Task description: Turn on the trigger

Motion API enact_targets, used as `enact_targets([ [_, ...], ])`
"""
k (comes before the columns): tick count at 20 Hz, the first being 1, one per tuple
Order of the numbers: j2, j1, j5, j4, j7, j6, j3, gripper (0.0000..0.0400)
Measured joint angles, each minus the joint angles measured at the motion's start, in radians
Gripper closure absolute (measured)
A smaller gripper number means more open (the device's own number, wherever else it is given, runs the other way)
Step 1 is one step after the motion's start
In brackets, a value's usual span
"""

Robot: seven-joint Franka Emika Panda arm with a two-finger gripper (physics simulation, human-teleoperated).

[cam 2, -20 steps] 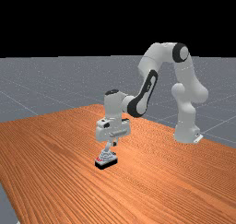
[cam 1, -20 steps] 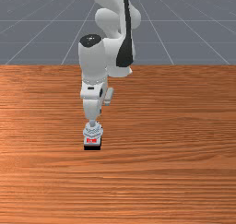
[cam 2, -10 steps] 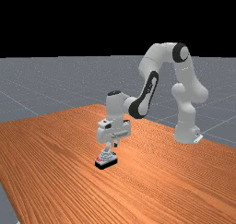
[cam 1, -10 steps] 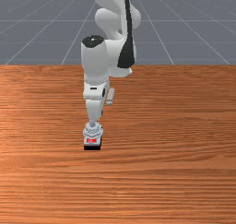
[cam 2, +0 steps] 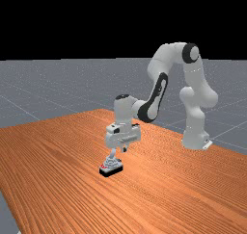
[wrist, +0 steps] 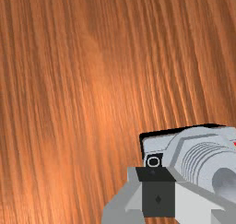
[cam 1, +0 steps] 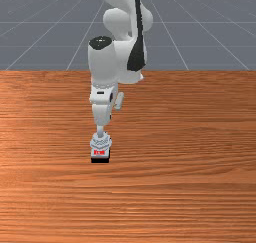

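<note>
The robot's gripper is clenched with nothing in it, hanging just above the trigger, on the side toward the arm's base, with a gap visible in the far view. The trigger sits upright on the wooden table, left of the middle in the front view: a black base, a grey body with red marking, and a pale stalk rising from ribbed rings. In the wrist view, a small black button with a white ring lies just beyond the gripper. The approach looks done; the actual switching appears to remain, and nothing visible confirms it is on. Which part must move cannot be told. No container is seen, so there are no contents to describe.
</note>
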Motion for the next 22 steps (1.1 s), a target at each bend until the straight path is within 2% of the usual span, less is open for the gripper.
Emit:
enact_targets([
  [2,0.008,-0.011,0.016,0.012,0.042,-0.004,-0.021,0.04],
  [5,0.019,-0.049,0.021,0.032,-0.007,-0.013,-0.032,0.04],
  [6,0.018,-0.028,-0.067,0.027,-0.027,-0.001,-0.059,0.04],
  [7,0.02,-0.033,-0.06,0.031,-0.034,-0.002,-0.055,0.04],
  [8,0.021,-0.055,-0.018,0.034,-0.073,-0.01,-0.032,0.04],
  [10,0.018,-0.062,-0.011,0.031,-0.111,-0.012,-0.017,0.04],
  [12,0.014,-0.038,-0.024,0.024,-0.052,-0.006,-0.028,0.04],
  [16,0.027,-0.041,0.009,0.045,0.011,-0.017,-0.041,0.04],
  [22,0.044,-0.063,-0.016,0.074,-0.124,-0.03,-0.013,0.04],
])
